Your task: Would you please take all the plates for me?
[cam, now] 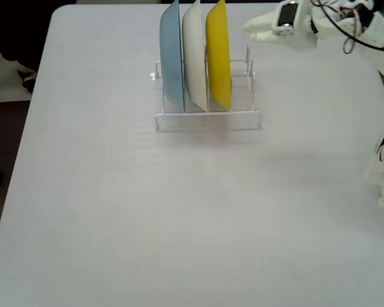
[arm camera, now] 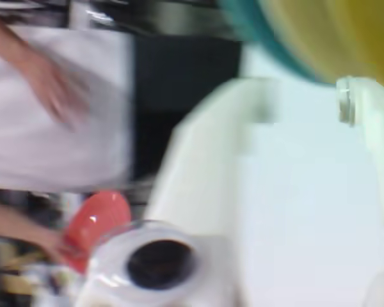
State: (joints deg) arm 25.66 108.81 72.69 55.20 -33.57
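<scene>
My pincer [cam: 251, 29] hangs right of the rack, empty; I cannot tell its spread. The light blue plate [cam: 171, 54], white plate [cam: 195, 54] and yellow plate [cam: 218, 54], smooth, stand on edge in the thin wire rack [cam: 208, 116]. The matte counter [cam: 179, 211] lies bare toward its near edge.

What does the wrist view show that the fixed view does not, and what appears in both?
Only the wrist view, though blurred, shows an orange plate held by a person's hand. Only the fixed view shows the white wire rack on the table, holding the light blue plate and white plate upright. Both show the yellow plate and the end effector.
</scene>
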